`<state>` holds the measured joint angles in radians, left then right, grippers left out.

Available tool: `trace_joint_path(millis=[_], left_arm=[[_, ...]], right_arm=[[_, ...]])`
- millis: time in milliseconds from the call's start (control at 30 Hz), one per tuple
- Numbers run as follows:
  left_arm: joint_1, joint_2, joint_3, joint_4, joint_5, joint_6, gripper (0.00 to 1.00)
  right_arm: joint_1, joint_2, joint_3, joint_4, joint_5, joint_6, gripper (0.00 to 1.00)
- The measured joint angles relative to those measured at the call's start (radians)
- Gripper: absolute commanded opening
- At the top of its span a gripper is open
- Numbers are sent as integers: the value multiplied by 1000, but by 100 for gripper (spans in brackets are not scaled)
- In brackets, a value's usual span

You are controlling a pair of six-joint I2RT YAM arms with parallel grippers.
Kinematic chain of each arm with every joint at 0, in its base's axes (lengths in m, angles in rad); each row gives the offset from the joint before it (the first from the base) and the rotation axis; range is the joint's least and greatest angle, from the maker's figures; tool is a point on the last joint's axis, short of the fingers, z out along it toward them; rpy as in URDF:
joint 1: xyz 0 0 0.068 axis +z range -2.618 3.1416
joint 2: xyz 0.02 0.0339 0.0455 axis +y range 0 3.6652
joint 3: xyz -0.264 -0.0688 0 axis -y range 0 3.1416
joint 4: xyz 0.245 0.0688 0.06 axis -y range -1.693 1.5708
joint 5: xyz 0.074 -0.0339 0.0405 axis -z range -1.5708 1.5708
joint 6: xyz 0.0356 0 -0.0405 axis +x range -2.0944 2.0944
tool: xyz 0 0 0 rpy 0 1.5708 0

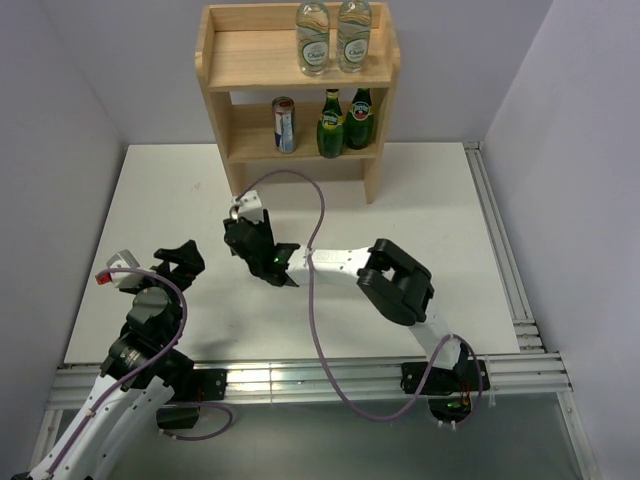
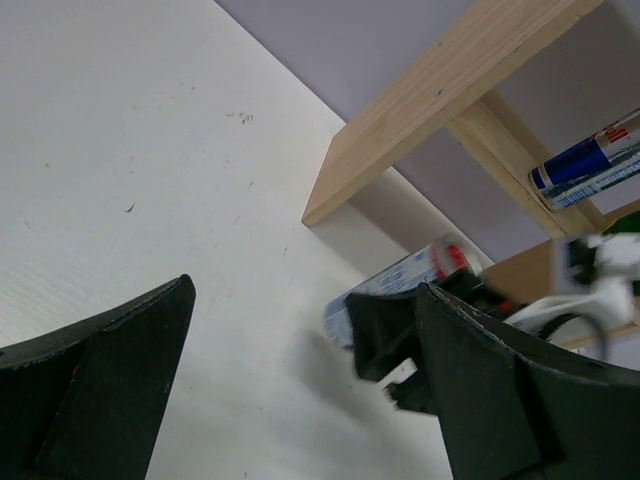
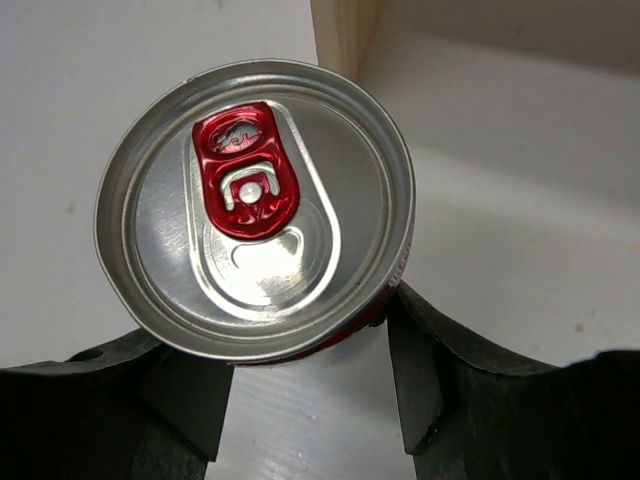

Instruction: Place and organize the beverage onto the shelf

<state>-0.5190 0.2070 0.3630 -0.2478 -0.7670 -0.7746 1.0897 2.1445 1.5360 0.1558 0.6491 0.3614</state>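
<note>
My right gripper [image 3: 305,385] is clamped on a slim silver can with a red pull tab [image 3: 255,220], near the foot of the light pine wooden shelf [image 1: 300,78] (whether it touches the white table [image 1: 170,200] I cannot tell). A second blue-and-silver can [image 1: 284,124] stands on the middle tier. My left gripper [image 2: 300,390] hangs open, well apart.

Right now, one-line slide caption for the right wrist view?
Right gripper holds a silver can, red tab facing the camera, beside the shelf's pine side panel.
</note>
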Motion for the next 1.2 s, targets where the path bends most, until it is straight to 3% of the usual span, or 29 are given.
trace_joint_path(millis=[267, 567, 1200], left_arm=[[0, 0, 0, -1, 10, 0, 99], [0, -1, 0, -1, 15, 2, 99], [0, 7, -16, 17, 36, 3, 99]], right_arm=[[-82, -72, 304, -110, 14, -68, 0], [-205, -15, 683, -210, 20, -132, 0], [-230, 76, 700, -307, -23, -120, 0]])
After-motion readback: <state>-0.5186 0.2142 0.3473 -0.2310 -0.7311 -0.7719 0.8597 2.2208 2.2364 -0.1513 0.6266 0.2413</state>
